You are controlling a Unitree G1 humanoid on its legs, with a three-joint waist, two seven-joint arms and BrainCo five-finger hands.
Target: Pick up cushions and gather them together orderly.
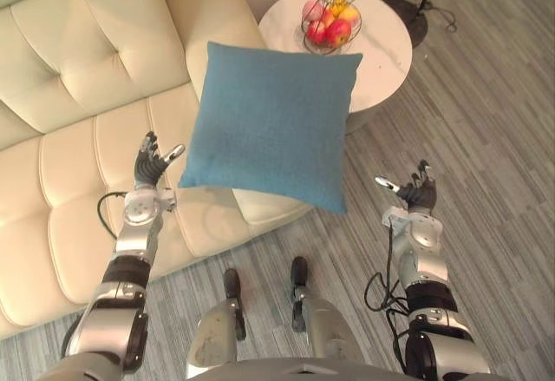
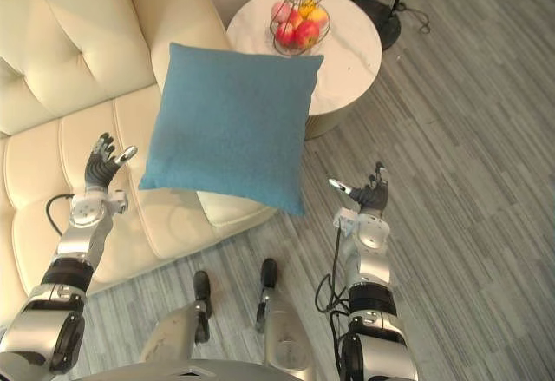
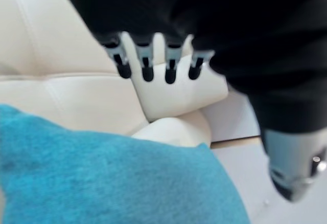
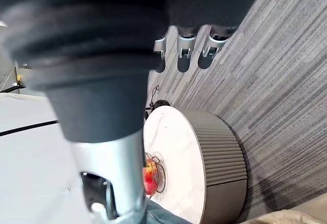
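Both eye views looked steeply down from the head at the sofa (image 1: pixel 61 181), cushion (image 1: pixel 273 125), table (image 1: pixel 386 51) and floor (image 1: pixel 486 121), the right one set slightly to the side. The left wrist view looked along its fingers (image 3: pixel 146 63), very close to sofa and cushion. The right wrist view looked past its fingers (image 4: pixel 185 50) at table and floor.

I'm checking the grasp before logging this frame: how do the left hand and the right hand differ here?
The left hand is over the cream sofa, while the right hand is over the grey floor. The left hand sits close beside the edge of the blue cushion; the right hand is clearly apart from it. Both are open and hold nothing.
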